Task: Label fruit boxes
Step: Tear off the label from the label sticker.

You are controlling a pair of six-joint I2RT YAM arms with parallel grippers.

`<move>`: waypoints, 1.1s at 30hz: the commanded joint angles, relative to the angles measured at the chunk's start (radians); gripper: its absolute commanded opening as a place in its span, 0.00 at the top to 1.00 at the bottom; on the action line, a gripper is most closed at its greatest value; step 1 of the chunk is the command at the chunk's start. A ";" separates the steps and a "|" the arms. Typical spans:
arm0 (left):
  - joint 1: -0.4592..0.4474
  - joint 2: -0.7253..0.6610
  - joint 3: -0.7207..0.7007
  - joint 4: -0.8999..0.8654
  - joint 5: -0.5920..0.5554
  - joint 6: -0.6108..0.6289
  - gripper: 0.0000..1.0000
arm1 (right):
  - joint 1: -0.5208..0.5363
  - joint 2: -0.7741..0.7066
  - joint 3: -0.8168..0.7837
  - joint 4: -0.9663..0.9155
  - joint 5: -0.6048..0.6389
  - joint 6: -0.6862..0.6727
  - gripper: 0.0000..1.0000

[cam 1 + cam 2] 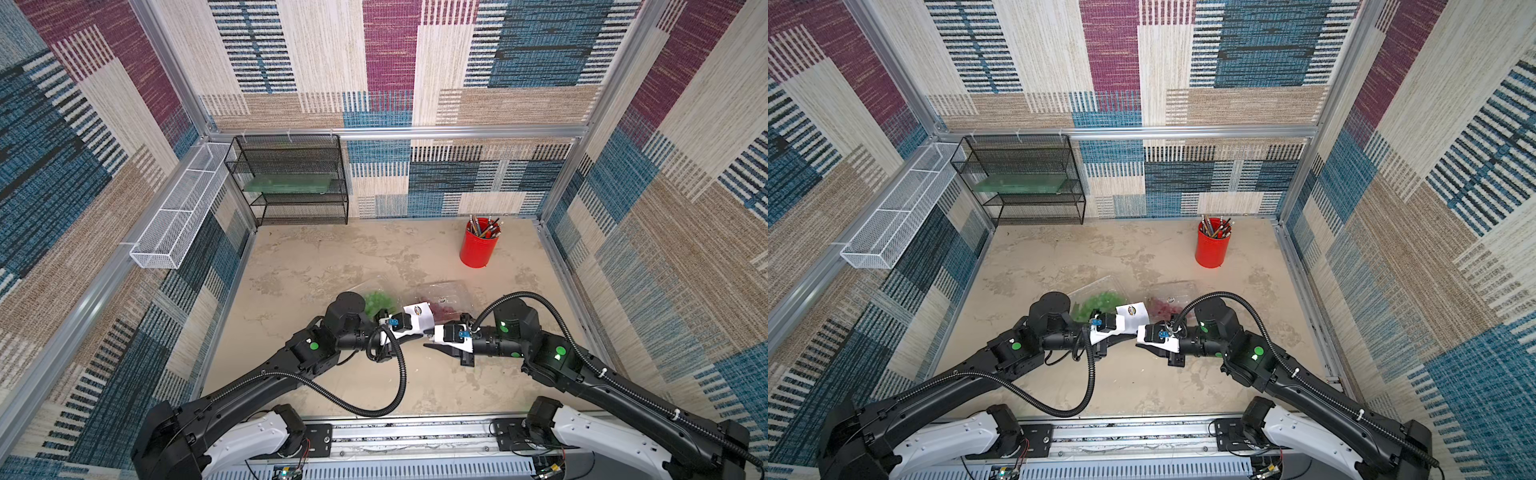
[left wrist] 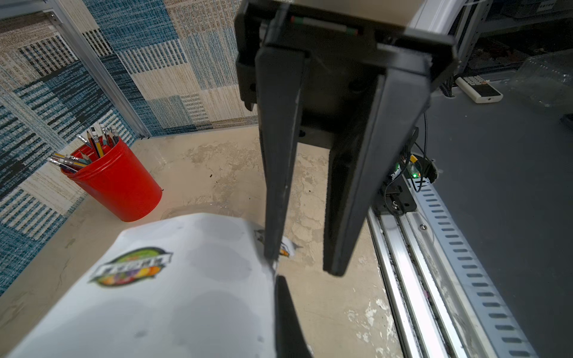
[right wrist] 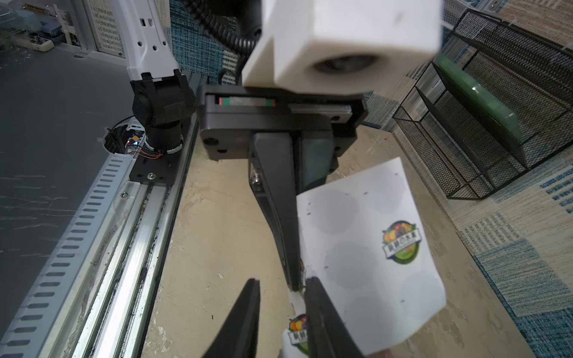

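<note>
Two clear fruit boxes lie on the table behind the grippers, one with green grapes [image 1: 376, 301] [image 1: 1100, 301], one with red-purple grapes [image 1: 446, 301] [image 1: 1163, 305]. My left gripper [image 1: 419, 334] [image 2: 277, 288] is shut on the edge of a white sticker sheet [image 1: 419, 313] [image 2: 186, 294] [image 3: 366, 248], held above the table between the boxes. My right gripper [image 1: 430, 345] [image 3: 282, 283] faces it with its fingers apart at that same edge. A round fruit-logo sticker [image 3: 296, 330] [image 2: 286, 248] curls off the sheet against one right finger. One more sticker [image 3: 401, 241] remains on the sheet.
A red pencil cup [image 1: 478, 245] stands at the back right. A black mesh shelf [image 1: 291, 178] with a green board fills the back left corner, and a white mesh basket [image 1: 178, 208] hangs on the left wall. The arms' rail [image 1: 415, 432] runs along the front edge.
</note>
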State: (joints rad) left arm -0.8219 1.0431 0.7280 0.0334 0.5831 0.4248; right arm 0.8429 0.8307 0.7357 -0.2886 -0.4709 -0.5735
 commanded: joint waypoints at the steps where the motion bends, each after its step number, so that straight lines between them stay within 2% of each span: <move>1: -0.001 0.000 0.010 0.000 0.024 0.011 1.00 | 0.001 0.000 0.002 0.038 0.011 -0.002 0.69; 6: -0.003 0.004 0.015 0.000 0.018 0.012 1.00 | 0.001 0.013 0.006 0.036 -0.011 -0.009 0.70; 21: -0.006 0.022 0.027 0.000 0.015 -0.004 1.00 | 0.001 0.004 0.001 0.034 0.019 -0.015 0.84; 33: -0.008 0.023 0.027 0.001 0.021 -0.008 1.00 | 0.001 -0.008 -0.010 0.050 0.083 -0.001 0.82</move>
State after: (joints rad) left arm -0.8295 1.0660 0.7479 0.0292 0.5827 0.4210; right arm 0.8433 0.8253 0.7300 -0.2749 -0.4145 -0.5842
